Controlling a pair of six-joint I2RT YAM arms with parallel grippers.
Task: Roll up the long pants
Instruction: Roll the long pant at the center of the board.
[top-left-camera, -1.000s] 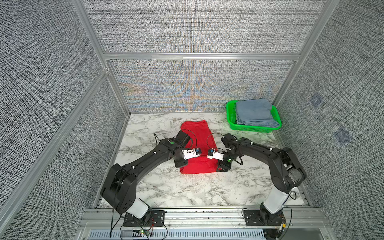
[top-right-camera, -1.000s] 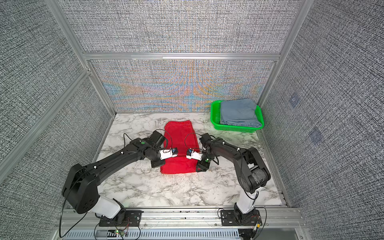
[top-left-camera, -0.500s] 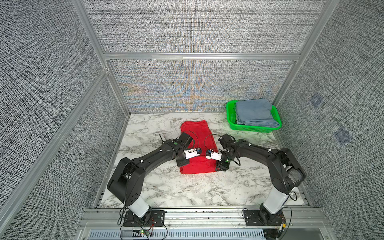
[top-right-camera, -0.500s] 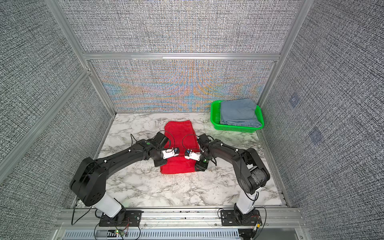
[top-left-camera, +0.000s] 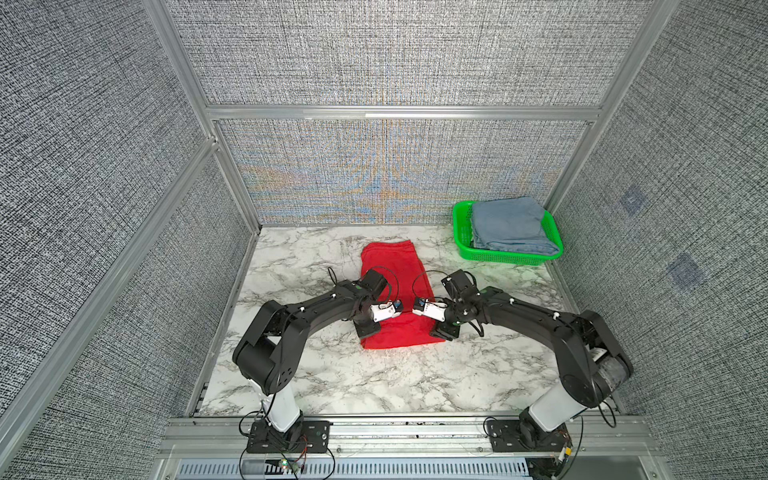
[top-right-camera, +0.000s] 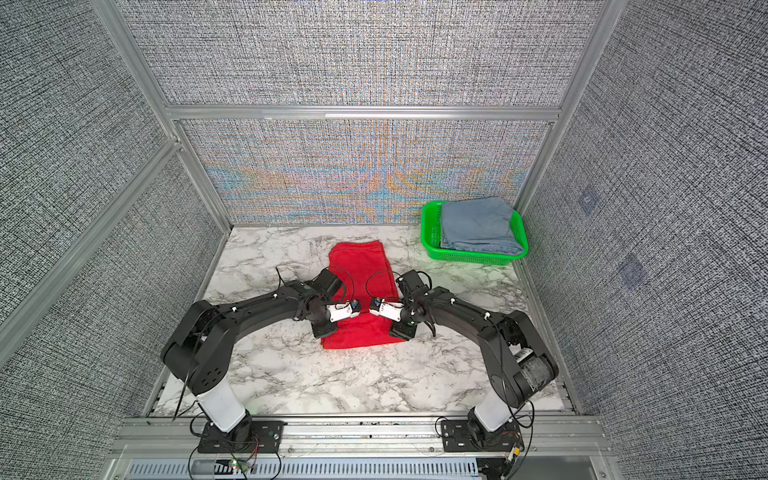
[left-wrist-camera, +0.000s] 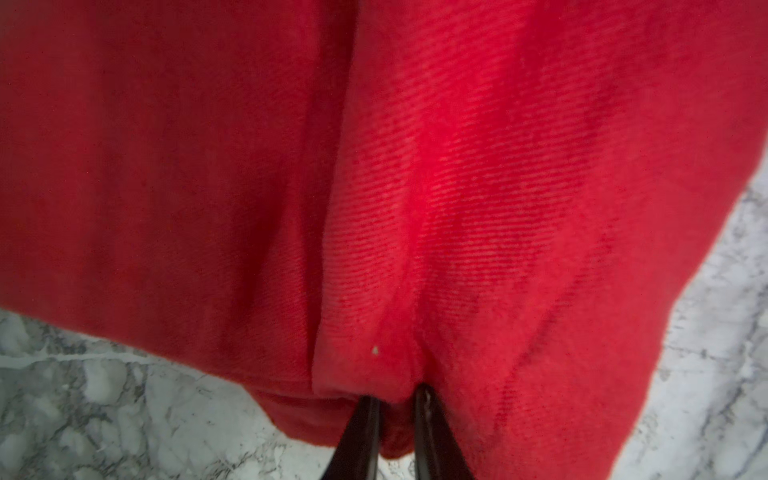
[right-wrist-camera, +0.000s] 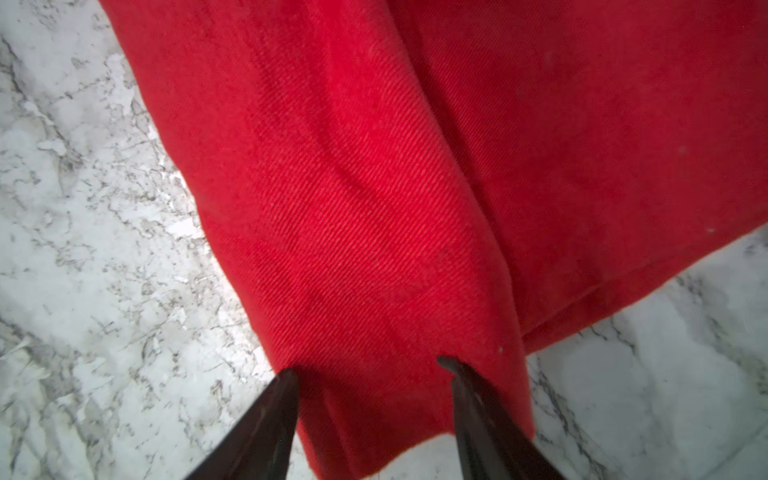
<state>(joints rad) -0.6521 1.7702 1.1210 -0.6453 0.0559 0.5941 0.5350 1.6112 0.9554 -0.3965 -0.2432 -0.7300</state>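
The long pants (top-left-camera: 390, 270) (top-right-camera: 360, 266) are bright red and lie folded flat on the marble table, seen in both top views. My left gripper (top-left-camera: 367, 329) (top-right-camera: 322, 328) is down at their near left corner. In the left wrist view the left gripper (left-wrist-camera: 397, 399) has its jaws nearly together, pinching a bunched fold of the red cloth (left-wrist-camera: 457, 187). My right gripper (top-left-camera: 442, 331) (top-right-camera: 401, 330) is at the near right corner. In the right wrist view the right gripper (right-wrist-camera: 370, 370) stands open, straddling the hem of the pants (right-wrist-camera: 374, 187); one finger (right-wrist-camera: 266, 424) is at the cloth's edge.
A green basket (top-left-camera: 511, 259) (top-right-camera: 469, 255) at the back right holds a folded blue-grey garment (top-left-camera: 509, 224) (top-right-camera: 476, 226). Bare marble table (top-left-camera: 374, 382) lies in front of the pants. Grey walls with aluminium posts close in three sides.
The left jaws have closed in on the fold of red cloth, and the left gripper has come down. The right gripper has hardly moved.
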